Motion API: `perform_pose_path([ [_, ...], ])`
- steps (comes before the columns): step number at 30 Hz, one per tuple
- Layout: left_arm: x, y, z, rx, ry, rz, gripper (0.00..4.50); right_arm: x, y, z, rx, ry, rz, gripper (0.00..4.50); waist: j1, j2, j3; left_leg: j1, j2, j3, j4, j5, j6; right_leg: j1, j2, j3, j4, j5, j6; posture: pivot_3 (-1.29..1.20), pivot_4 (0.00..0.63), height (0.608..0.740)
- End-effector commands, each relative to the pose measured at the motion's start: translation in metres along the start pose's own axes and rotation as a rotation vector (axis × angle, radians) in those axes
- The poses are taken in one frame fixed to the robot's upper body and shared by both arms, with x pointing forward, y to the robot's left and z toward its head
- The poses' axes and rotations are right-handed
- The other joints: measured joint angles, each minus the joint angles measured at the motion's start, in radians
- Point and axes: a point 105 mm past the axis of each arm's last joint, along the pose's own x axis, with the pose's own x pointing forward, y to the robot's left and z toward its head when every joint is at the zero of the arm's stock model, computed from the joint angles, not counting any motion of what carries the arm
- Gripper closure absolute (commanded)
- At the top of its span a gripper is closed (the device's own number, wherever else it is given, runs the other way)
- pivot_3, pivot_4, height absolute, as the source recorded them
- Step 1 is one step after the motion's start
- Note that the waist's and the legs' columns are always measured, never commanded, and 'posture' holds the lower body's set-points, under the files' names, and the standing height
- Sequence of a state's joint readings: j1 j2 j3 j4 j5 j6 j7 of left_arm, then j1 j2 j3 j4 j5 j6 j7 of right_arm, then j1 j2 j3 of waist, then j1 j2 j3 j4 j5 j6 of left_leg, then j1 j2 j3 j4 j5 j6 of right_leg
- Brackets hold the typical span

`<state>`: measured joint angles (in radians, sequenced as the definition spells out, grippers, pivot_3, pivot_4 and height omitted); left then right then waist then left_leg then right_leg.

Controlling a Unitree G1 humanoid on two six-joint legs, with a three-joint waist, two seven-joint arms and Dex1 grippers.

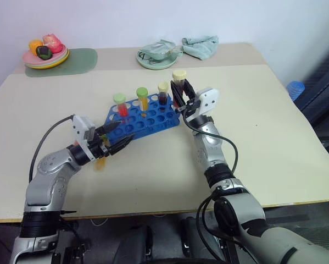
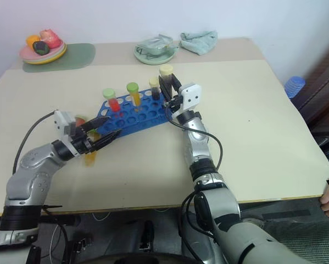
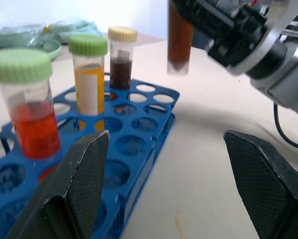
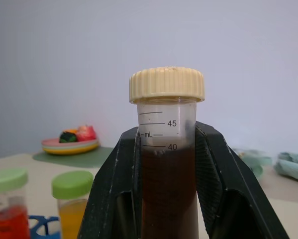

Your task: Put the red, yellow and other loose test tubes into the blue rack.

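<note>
Silver-grey jointed arms, black cables, white wrist housings, black textured pincer fingers.

Brown tube: lower end cut off by the right wrist view's edge.
Rack: near end cropped in the left wrist view.
Plate items: too small to identify.

Rectangular beige-topped table, pushed against plain pale lilac wall; dark floor beside table's right edge.
</note>
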<state>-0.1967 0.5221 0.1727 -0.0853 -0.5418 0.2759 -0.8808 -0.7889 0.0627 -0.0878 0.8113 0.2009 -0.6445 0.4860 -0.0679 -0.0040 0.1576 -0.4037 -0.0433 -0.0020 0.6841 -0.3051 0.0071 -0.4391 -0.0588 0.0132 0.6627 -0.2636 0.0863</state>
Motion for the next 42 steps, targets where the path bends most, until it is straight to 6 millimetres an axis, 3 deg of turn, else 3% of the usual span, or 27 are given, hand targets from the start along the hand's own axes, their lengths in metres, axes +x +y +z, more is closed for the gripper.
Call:
perform_pose_path([
  [1, -0.002, -0.001, 0.012, 0.03, -0.036, -0.004, 0.71, 0.006, 0.009, 0.005, 0.017, -0.044, 0.026, 3.68, -0.001, 0.0, 0.0, 0.0, 0.0, 0.0, 0.0, 0.0, 0.0, 0.0, 0.0, 0.0, 0.0, 0.0, 0.0, 0.0, 0.15, 0.74],
  [14, -0.008, -0.003, 0.009, 0.021, -0.031, -0.006, 0.71, -0.005, 0.008, -0.027, 0.07, 0.073, -0.001, 3.68, -0.002, 0.0, 0.0, 0.001, 0.0, 0.0, 0.0, 0.0, 0.0, 0.001, 0.0, 0.0, 0.0, 0.0, 0.0, 0.0, 0.15, 0.74],
  [23, -0.013, -0.003, 0.012, 0.032, -0.018, 0.003, 0.71, -0.003, 0.003, -0.034, 0.087, 0.107, -0.031, 3.68, -0.002, 0.0, 0.0, 0.012, 0.0, 0.0, -0.003, 0.0, 0.0, 0.01, 0.0, 0.0, -0.001, -0.001, -0.001, 0.0, 0.15, 0.74],
  [33, -0.018, -0.006, 0.018, 0.031, -0.009, 0.014, 0.71, -0.003, 0.01, -0.044, 0.12, 0.143, -0.047, 3.68, -0.002, 0.0, 0.0, 0.012, 0.0, 0.0, -0.003, 0.0, 0.0, 0.011, 0.0, 0.0, -0.001, -0.001, -0.001, 0.0, 0.15, 0.74],
  [42, -0.02, -0.005, 0.022, 0.033, -0.001, 0.019, 0.71, -0.011, -0.001, -0.05, 0.1, 0.179, -0.106, 3.68, -0.001, 0.0, 0.0, 0.012, 0.0, 0.0, -0.003, 0.0, 0.0, 0.011, 0.0, 0.0, -0.001, -0.001, -0.002, 0.0, 0.15, 0.74],
])
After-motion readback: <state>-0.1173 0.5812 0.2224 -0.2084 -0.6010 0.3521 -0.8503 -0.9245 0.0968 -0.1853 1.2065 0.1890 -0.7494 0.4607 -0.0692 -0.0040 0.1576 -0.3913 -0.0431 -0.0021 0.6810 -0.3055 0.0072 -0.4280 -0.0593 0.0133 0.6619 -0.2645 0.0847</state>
